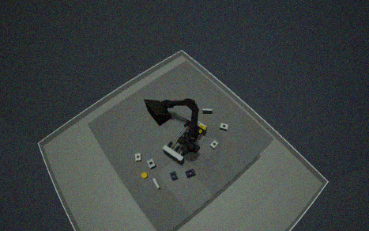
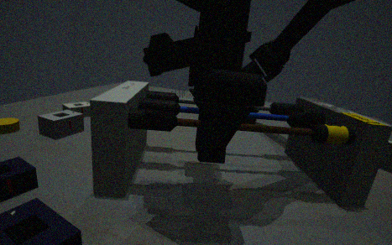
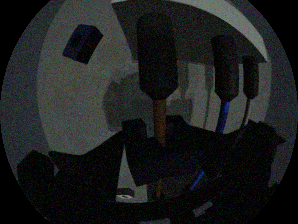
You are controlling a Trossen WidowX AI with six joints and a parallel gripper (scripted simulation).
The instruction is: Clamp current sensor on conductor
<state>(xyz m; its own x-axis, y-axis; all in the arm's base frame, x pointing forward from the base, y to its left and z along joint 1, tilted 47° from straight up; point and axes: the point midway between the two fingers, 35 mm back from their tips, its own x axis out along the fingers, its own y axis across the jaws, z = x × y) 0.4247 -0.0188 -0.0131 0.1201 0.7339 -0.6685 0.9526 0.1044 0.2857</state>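
My gripper (image 2: 211,152) is at the brown conductor (image 2: 274,128) (image 3: 159,117), between the two end blocks. It is shut on the dark sensor (image 3: 146,162), whose body shows between the fingers in the wrist view, around the brown conductor. The gripper hides the sensor in the exterior view. The sensor's arrow, and whether its halves meet, cannot be made out. The brown conductor has a yellow band (image 2: 337,134) at its right end. A yellow label (image 2: 362,118) lies on the right block; its lettering is unreadable.
Beside the brown conductor run a blue conductor (image 2: 189,110) (image 3: 225,117) and a thin grey one. The left end block (image 2: 112,147) (image 1: 173,153) stands upright. Dark blocks (image 1: 190,173) (image 3: 80,45), white blocks with holes (image 1: 224,126) and a yellow disc (image 1: 144,175) (image 2: 4,125) lie around.
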